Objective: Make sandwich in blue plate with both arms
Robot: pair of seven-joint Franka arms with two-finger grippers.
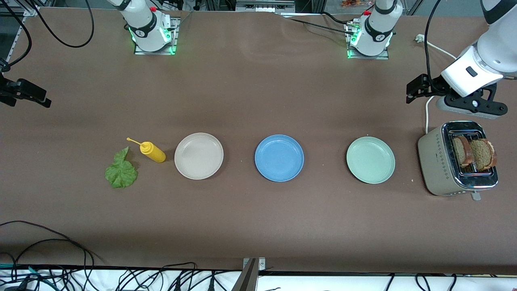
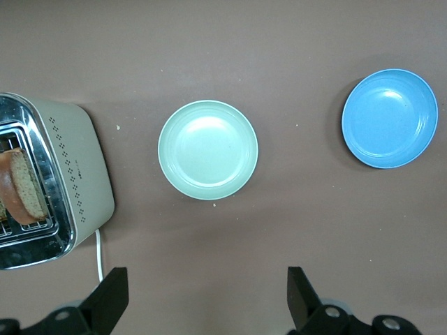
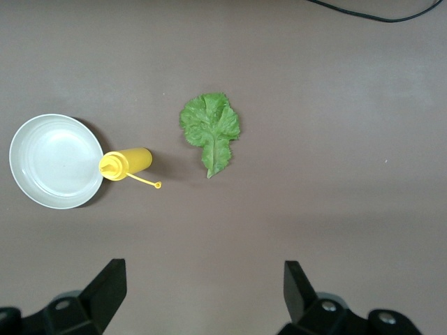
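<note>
1. Both pincers stand open and empty. From my seat, the left pincer hangs over the bench at the left arm's end, just by the toaster; the right pincer hangs over the bare bench at the right arm's end, well apart from the things there.
2. Blue plate sits empty mid-bench, between the beige plate and the mint plate.
3. Two bread slices stand upright in the toaster slots, toward the left arm's end.
4. Lettuce lies flat on the bench toward the right arm's end, just beside the yellow bottle.
5. I judge nothing is built yet: this is the very start, before the first pick.
6. Next, I reckon the left pincer must come down over the toaster and pinch one slice by its top edge, lifting straight up so it clears the slot.
7. Meanwhile the right pincer could go for the lettuce; it is thin and flat, so a low pinch at a ruffled edge seems wise.
</note>
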